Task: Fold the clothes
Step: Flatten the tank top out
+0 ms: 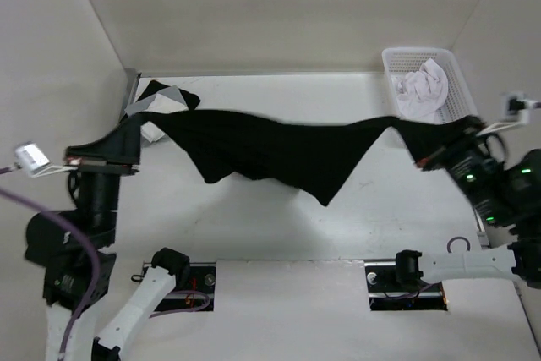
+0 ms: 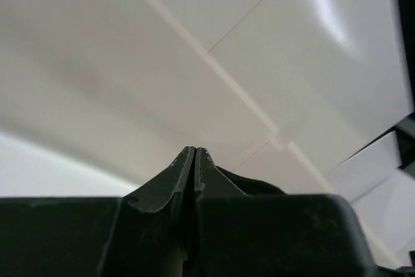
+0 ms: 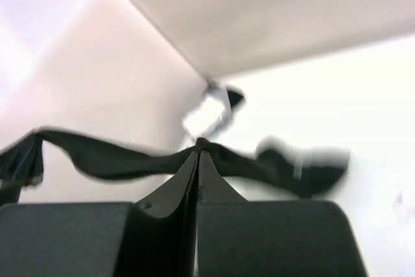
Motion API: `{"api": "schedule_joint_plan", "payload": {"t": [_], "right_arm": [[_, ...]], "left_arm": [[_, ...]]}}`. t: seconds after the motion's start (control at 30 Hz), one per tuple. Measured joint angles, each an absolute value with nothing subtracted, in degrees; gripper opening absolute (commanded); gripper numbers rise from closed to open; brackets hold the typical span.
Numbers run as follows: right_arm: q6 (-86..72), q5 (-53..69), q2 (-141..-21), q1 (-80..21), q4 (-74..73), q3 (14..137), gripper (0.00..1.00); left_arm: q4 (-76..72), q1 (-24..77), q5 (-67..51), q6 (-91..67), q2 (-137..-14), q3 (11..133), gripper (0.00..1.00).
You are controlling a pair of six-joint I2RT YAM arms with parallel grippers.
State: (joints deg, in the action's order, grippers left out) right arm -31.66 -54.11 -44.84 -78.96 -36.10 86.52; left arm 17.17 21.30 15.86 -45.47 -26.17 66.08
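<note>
as left claw (image 1: 138,127), right claw (image 1: 422,158) pinch it, one black garment (image 1: 279,154) hangs.

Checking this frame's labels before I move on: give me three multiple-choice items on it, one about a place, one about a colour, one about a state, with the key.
1. Where on the table does the white basket stand?
A. near left corner
B. far right corner
C. centre

2. What colour is the stretched garment?
A. black
B. red
C. yellow

3. How is that garment placed?
A. folded flat on the table
B. stuffed in the basket
C. held up between both grippers

Key:
1 B: the basket sits at the far right, with a pale garment inside.
2 A: the cloth is plain black.
3 C: the left gripper and the right gripper are each shut on an end, and the middle hangs between them.
</note>
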Motion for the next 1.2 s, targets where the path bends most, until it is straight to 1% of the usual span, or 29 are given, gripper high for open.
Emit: {"api": "schedule_joint_plan", "payload": {"t": [0.07, 0.17, 0.3, 0.37, 0.47, 0.53, 0.6, 0.7, 0.8, 0.9, 0.97, 1.03, 1.1, 1.2], "right_arm": [[-23.88, -58.26, -46.46, -83.42, -33.69, 93.95, 0.00], [-9.56, -62.78, -48.88, -89.80, -24.56, 101.12, 0.01], [10.72, -65.23, -51.62, -94.00, -8.01, 103.33, 0.00], [19.90, -65.67, -53.54, -94.26, 0.05, 103.35, 0.00], [27.81, -65.25, -55.46, -91.98, 7.70, 101.23, 0.00], [28.97, -64.49, -55.33, -87.13, 9.93, 96.66, 0.00], [26.41, -62.72, -54.61, -81.73, 8.99, 90.91, 0.00], [15.18, -55.64, -54.83, -70.76, 0.64, 83.59, 0.00], [2.04, -40.12, -57.54, -53.43, -7.46, 79.26, 0.00], [-7.29, -25.19, -64.64, -35.22, -11.62, 79.15, 0.00], [-11.88, -17.56, -71.99, -26.92, -14.79, 84.29, 0.00], [-15.00, -11.94, -80.20, -21.56, -17.47, 93.06, 0.00], [-16.95, -8.14, -87.68, -18.65, -20.51, 103.94, 0.00], [-18.61, -4.38, -96.92, -17.10, -26.46, 123.11, 0.00]], "left_arm": [[16.32, 21.10, 16.21, -45.25, -27.11, 72.18, 0.01], [15.00, 21.08, 17.82, -44.49, -29.39, 80.62, 0.01], [13.13, 21.17, 20.12, -43.00, -32.58, 87.39, 0.01], [11.99, 21.19, 21.08, -41.89, -34.65, 89.08, 0.01], [9.91, 21.56, 22.39, -40.36, -39.20, 89.52, 0.01], [8.27, 21.52, 23.07, -39.90, -42.41, 86.94, 0.01], [7.53, 20.95, 23.49, -40.01, -45.15, 81.30, 0.01], [8.32, 18.59, 23.62, -41.21, -48.36, 71.31, 0.01], [10.24, 14.92, 23.07, -42.63, -52.71, 63.90, 0.01], [9.85, 10.04, 21.34, -44.21, -59.42, 63.37, 0.00], [9.26, 7.68, 19.62, -45.25, -65.12, 66.52, 0.00], [8.84, 6.20, 17.89, -45.84, -71.70, 72.49, 0.00], [8.36, 5.50, 16.51, -46.04, -77.08, 79.09, 0.00], [7.92, 4.82, 14.17, -46.30, -81.65, 88.07, 0.00]]}}
